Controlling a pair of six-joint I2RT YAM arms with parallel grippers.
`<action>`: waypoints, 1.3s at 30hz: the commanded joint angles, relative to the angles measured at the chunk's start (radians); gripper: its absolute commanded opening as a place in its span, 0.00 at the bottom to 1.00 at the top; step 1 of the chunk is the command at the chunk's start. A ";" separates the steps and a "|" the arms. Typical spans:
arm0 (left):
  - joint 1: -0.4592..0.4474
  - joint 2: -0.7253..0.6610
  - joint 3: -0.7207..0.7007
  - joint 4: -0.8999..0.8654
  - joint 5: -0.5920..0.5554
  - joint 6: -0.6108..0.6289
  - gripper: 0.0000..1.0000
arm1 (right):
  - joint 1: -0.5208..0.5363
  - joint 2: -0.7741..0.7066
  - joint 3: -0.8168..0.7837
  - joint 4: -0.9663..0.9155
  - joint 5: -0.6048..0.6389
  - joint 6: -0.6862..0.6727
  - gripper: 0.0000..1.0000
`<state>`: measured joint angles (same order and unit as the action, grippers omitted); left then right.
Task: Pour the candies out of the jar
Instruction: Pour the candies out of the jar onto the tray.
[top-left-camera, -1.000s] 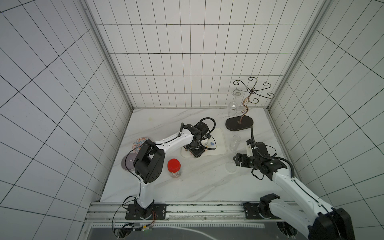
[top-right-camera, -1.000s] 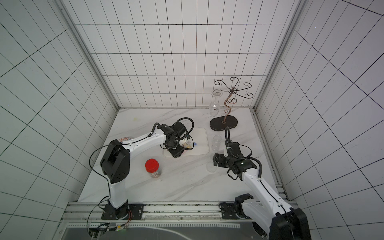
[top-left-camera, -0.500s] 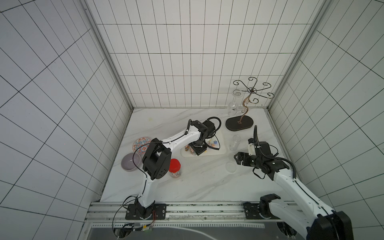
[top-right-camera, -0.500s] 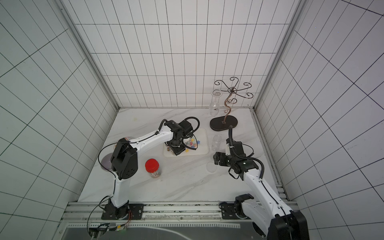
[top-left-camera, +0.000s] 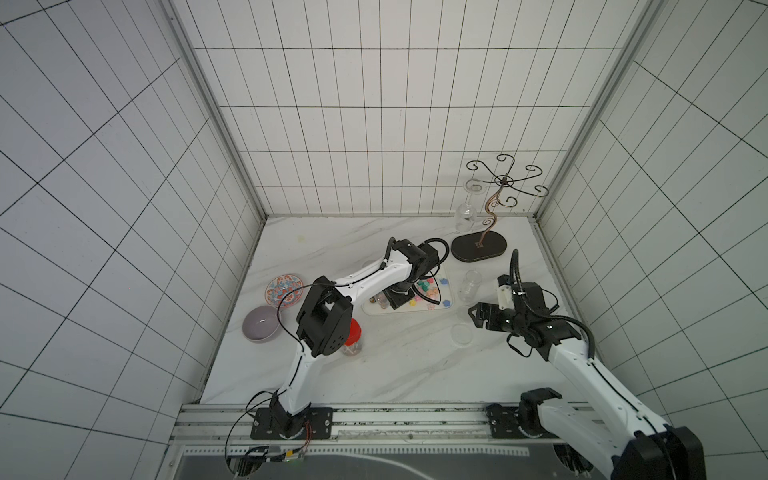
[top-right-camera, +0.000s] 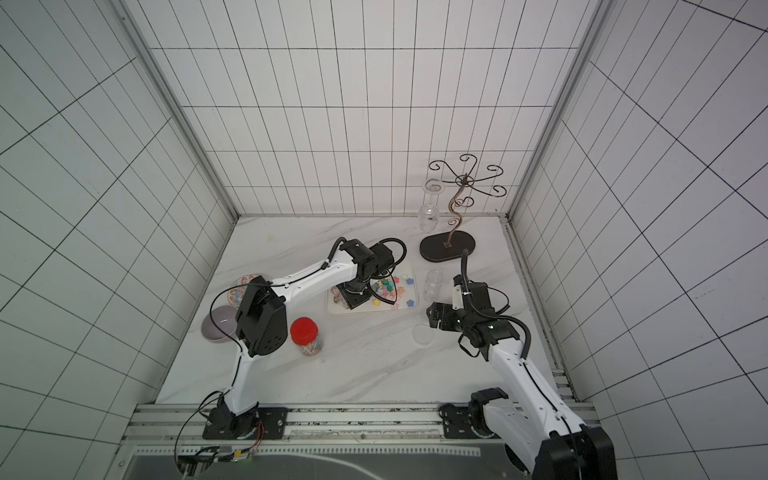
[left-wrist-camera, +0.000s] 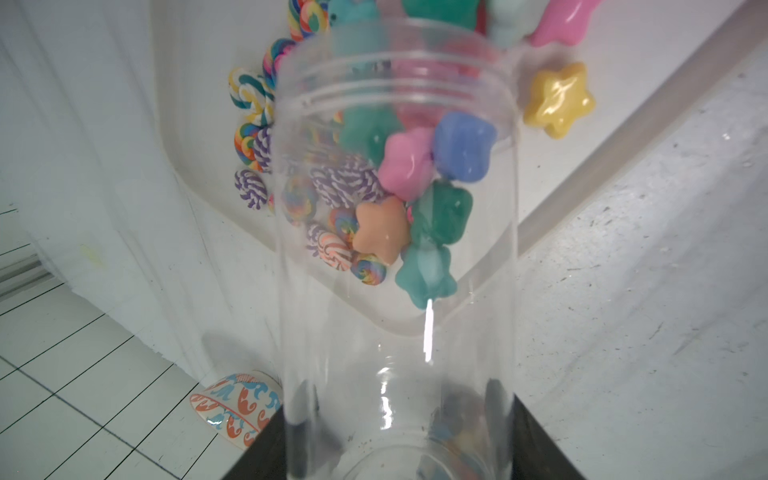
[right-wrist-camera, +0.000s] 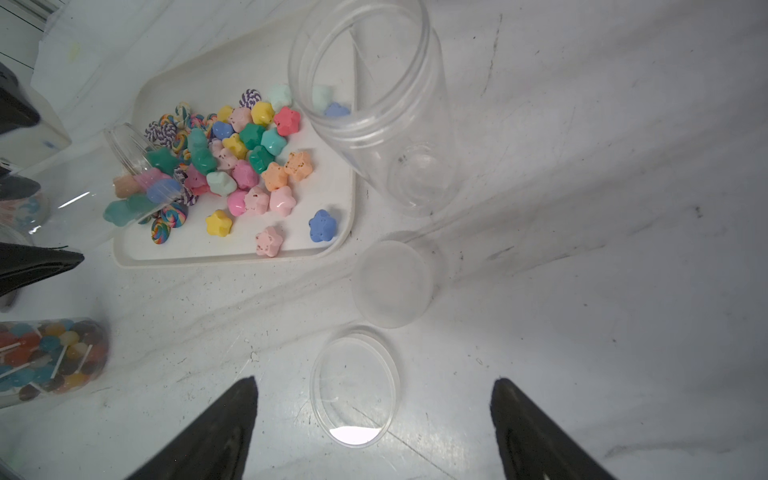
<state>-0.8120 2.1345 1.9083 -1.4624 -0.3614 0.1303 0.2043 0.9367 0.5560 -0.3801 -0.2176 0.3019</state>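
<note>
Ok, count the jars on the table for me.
3. The tilted jar in the left fingers over the tray; the upright jar beside that tray; the red-lidded jar by the left arm. Others may be hidden.

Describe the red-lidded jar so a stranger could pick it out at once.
On the white marble tabletop, look from the white rectangular tray toward the left arm's base. A clear plastic jar with a round red lid stands upright there. No other jar is capped or has any red on it.

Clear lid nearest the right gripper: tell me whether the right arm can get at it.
Probably yes: the clear lid lies flat under the open right gripper, with nothing covering it.
</note>
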 joint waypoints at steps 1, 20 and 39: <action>-0.009 0.005 -0.004 -0.034 -0.094 -0.034 0.52 | -0.018 -0.004 -0.004 0.016 -0.027 -0.020 0.89; -0.030 -0.131 -0.109 -0.029 -0.183 -0.040 0.52 | -0.037 0.012 -0.004 0.023 -0.063 -0.029 0.89; 0.072 -0.656 -0.463 0.382 0.217 0.011 0.52 | -0.034 -0.072 0.171 0.017 -0.357 -0.066 0.74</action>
<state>-0.7876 1.5570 1.5066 -1.2522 -0.3103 0.0994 0.1806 0.8734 0.5747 -0.3733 -0.4561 0.2565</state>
